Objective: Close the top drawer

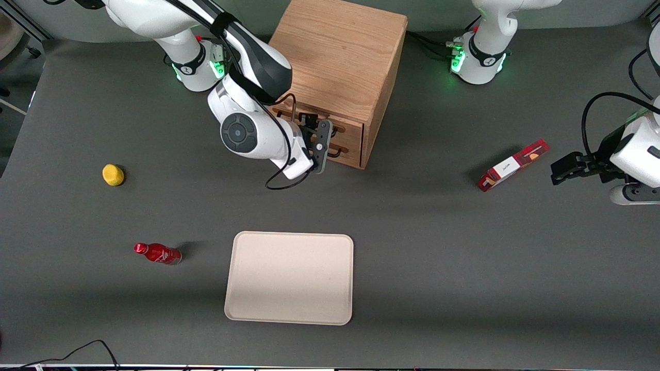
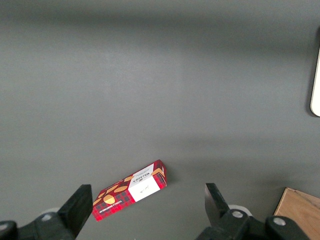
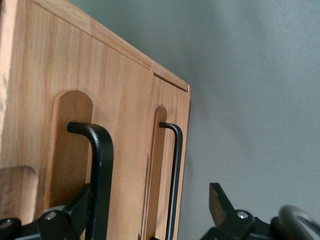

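Risk: one finger (image 3: 95, 200) sits by the top drawer's black handle (image 3: 98, 165); if it hooks there as the arm moves, it drags the drawer out.

Top drawer (image 1: 314, 122): upper front of the oak cabinet (image 1: 340, 56) near the tabletop's rear edge, looks nearly flush.

Gripper (image 1: 315, 140): right at the drawer front, fingers spread, holding nothing. Forearm lies low and level, wrist turned toward the cabinet.
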